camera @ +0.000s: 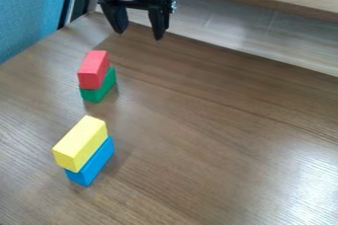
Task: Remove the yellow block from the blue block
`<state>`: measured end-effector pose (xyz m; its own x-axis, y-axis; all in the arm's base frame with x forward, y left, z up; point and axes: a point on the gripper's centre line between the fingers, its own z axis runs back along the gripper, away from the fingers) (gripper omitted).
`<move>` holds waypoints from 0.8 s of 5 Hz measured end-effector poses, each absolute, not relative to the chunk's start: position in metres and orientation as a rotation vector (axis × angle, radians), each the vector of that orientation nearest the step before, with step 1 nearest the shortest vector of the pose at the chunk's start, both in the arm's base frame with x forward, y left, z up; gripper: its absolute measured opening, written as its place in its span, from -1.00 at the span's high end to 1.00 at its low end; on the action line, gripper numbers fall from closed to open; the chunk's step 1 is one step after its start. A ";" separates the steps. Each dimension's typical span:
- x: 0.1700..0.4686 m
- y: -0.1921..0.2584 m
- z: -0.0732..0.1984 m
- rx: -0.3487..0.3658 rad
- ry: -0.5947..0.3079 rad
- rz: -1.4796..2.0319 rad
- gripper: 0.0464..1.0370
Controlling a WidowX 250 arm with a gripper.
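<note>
Fingers: black, hard-looking fingers point(159, 21) spread apart, nothing between them; tips point down over the far edge of the desk, well apart from every block.
Yellow block: oblong, smooth, flat-sided yellow block point(80, 142), lying along the top of the blue one, near the lower left of the view. Painted wood or plastic, cannot tell which.
Blue block: oblong, smooth blue block point(96, 164) directly beneath, its base on the desk, long side running the same way.
Handling: yellow probably light, stiff, hard to damage; smooth faces may slip a little under a weak pinch. Looks merely stacked, so should lift free.
Hold: across the two long sides, near mid-length, above the seam. Too low a grip could bring blue up with it; a sideways knock could topple both.
Step in hand: approach, by my reading; yellow yet to be gripped, removal not begun. Next move wants the fingers over yellow, lined up with its long sides, then a straight lift.
Second stack: red block point(94, 70) on a green block point(104, 87), between the yellow-blue stack and the arm's side.
Desk: brown wood-grain desk point(218, 135) under both stacks.
Beyond: blue partition point(33, 9) at upper left.
Count: one each of yellow, blue, red, green; four blocks, two stacks, two fingers.
</note>
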<state>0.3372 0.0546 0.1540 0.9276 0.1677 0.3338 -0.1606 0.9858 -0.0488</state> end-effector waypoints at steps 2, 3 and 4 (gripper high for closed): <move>0.327 0.047 0.132 -0.059 -0.269 0.152 -0.93; 0.313 0.047 0.136 -0.065 -0.278 0.146 -0.93; 0.297 0.046 0.142 -0.085 -0.277 0.137 -0.92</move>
